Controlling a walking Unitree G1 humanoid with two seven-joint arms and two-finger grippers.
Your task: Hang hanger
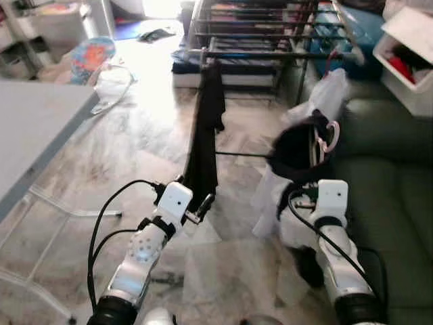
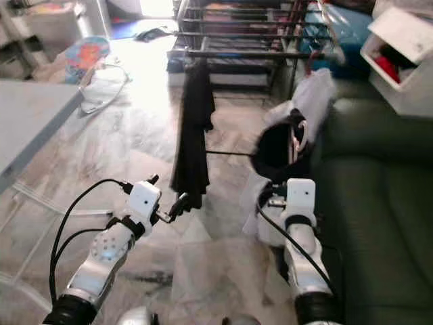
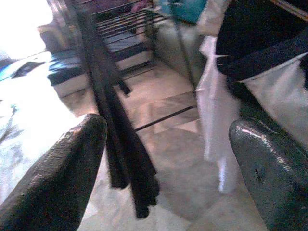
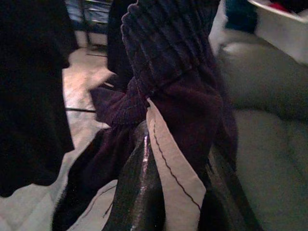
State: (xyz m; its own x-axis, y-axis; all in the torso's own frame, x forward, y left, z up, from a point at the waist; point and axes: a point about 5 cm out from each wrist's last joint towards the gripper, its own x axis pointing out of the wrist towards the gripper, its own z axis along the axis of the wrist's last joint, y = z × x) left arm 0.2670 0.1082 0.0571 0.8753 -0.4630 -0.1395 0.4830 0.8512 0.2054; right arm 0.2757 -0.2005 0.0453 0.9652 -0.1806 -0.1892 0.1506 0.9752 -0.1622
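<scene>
Black garment on dark metal rack. Dark purple ribbed cloth beside white fabric with dark stitching. Pink hanger. Dark green sofa. Beige marbled floor. Grey table.

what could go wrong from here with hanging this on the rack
The right pincer is shut on bunched dark and white cloth rather than clearly on the pink hanger, so the hanger might slip or twist. The long black garment already hangs from the rack bar and could be snagged. The left pincer is open, holding nothing, so it gives no support.
</scene>
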